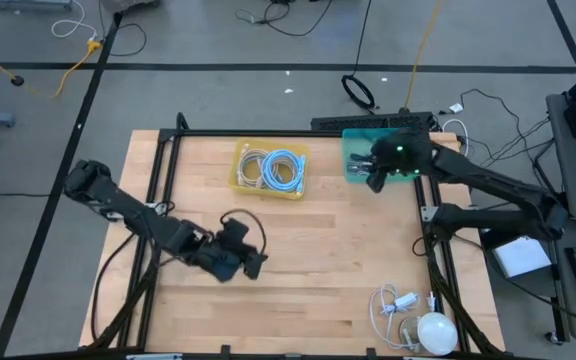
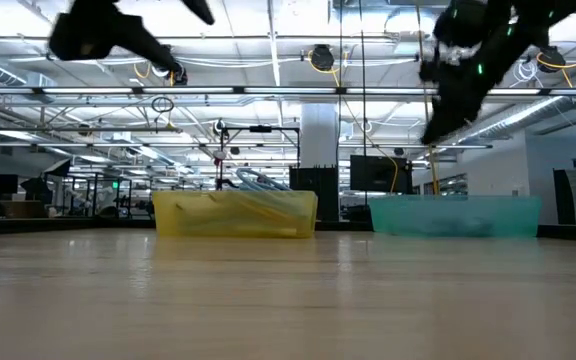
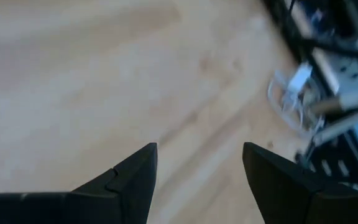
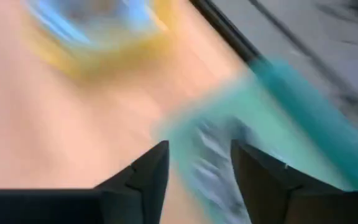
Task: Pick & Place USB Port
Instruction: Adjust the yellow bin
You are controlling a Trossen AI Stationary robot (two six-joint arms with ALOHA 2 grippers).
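A yellow bin holding coiled white and blue cables sits at the table's far middle, with a teal bin to its right. My right gripper hovers open over the teal bin's near edge; its wrist view shows the teal bin below and the yellow bin beyond. My left gripper is open above bare wood near the table's middle. A white cable with a plug lies at the near right corner and shows in the left wrist view.
A white round object lies beside the white cable at the near right corner. A black frame runs along the table's edges. Bare wood spreads between the bins and the near edge. In the low view both bins stand at the far side.
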